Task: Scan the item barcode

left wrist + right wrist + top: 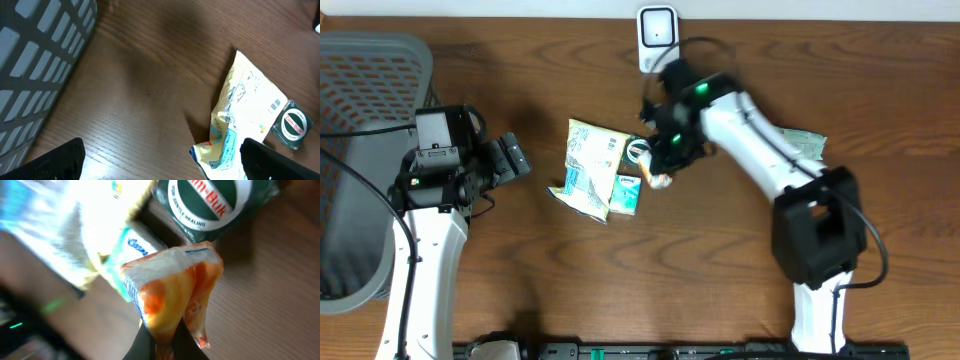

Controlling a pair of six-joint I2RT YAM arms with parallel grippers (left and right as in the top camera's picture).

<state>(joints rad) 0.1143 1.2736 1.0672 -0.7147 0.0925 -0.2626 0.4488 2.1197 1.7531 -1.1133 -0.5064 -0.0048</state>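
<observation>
Pinching an orange-and-white packet point(172, 292) between tightly pressed fingertips, the right gripper point(660, 170) hung over the middle of the wooden table point(880, 80), just beside a yellow pouch point(590, 165) and a green Zam-Buk tin point(215, 205). The packet stuck out beyond the jaws, one crimped end caught between them. A white scanner point(657, 35) stood near the table's far edge, apart from the packet. At left, the left gripper point(515, 158) sat spread wide and held nothing, pointed toward the pouch, near a grey basket point(360, 150).
</observation>
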